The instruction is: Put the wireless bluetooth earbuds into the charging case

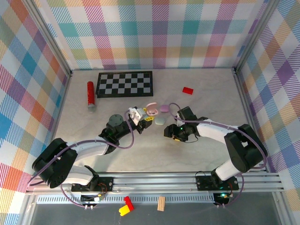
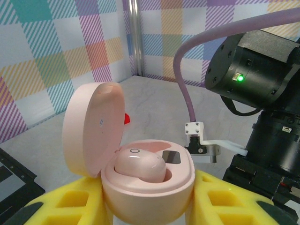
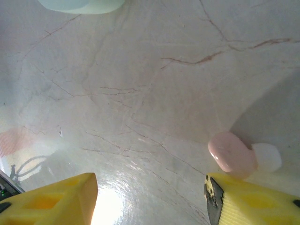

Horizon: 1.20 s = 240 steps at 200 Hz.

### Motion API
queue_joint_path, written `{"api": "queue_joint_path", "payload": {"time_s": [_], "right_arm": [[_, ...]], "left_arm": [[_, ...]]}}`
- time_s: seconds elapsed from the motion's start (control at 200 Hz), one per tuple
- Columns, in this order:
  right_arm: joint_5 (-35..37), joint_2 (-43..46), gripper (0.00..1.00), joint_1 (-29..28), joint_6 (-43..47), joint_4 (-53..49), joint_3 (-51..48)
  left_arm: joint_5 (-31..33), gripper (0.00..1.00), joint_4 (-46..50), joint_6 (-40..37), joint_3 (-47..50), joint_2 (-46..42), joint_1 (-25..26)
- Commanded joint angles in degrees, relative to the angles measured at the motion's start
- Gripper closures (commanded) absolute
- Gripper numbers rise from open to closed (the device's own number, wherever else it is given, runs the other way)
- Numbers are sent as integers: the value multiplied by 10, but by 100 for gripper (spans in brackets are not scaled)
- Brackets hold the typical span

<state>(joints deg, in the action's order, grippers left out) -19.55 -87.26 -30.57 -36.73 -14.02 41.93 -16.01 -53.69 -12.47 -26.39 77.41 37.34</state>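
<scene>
From the top camera, the left gripper (image 1: 147, 117) reaches to the middle of the table (image 1: 206, 150) and is closed around an open pink case (image 1: 151, 111). A purple case (image 1: 164, 108) lies just to the right of the pink one, and a mint case (image 1: 161, 121) sits just in front of them. The right gripper (image 1: 169, 133) points down at the table, close to the mint case. At the back lie a checkerboard (image 1: 124, 84), a red cylinder (image 1: 90, 95) to its left and a small red block (image 1: 188, 90) to its right.

The left wrist camera shows the left gripper (image 2: 147, 206) with its yellow fingers (image 2: 70, 204) pressed against both sides of the pink case (image 2: 150, 187). The lid (image 2: 93, 129) stands open and tilted back. A seated earbud (image 2: 139, 166), also pink, rests in one pocket of the case. The right arm (image 2: 253, 79) is close behind, with a green light on it.

The right wrist camera shows the right gripper (image 3: 150, 199) with its jaws standing apart and only bare table (image 3: 140, 93) between them; it holds nothing. A loose earbud (image 3: 232, 153), pink with a pale tip, lies on the table just beside the right-hand finger (image 3: 253, 199). I cannot tell whether they touch. The edge of the mint case (image 3: 82, 4) shows at the top.
</scene>
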Motion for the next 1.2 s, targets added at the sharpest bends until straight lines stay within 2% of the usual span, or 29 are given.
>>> {"api": "queue_joint_path", "payload": {"time_s": [0.0,0.15,0.32,0.555,0.715,0.98,1.195], "right_arm": [[10,22,38,-3,20,-9,18],[88,68,39,-4,69,-56,28],[184,47,39,-17,139,-150,85],[363,-25,46,-105,266,-275,179],[449,-98,53,-145,300,-338,232],[489,-179,59,-178,309,-370,272],[493,-195,63,-179,315,-364,279]], "left_arm": [[-17,64,-56,31,14,-8,-19],[-27,65,-112,74,37,-4,-52],[-31,65,-126,100,50,-16,-91],[-40,65,-122,131,72,-65,-149],[-45,65,-87,134,76,-100,-172],[-45,64,-51,125,77,-136,-177],[-46,64,-47,124,80,-138,-178]]}}
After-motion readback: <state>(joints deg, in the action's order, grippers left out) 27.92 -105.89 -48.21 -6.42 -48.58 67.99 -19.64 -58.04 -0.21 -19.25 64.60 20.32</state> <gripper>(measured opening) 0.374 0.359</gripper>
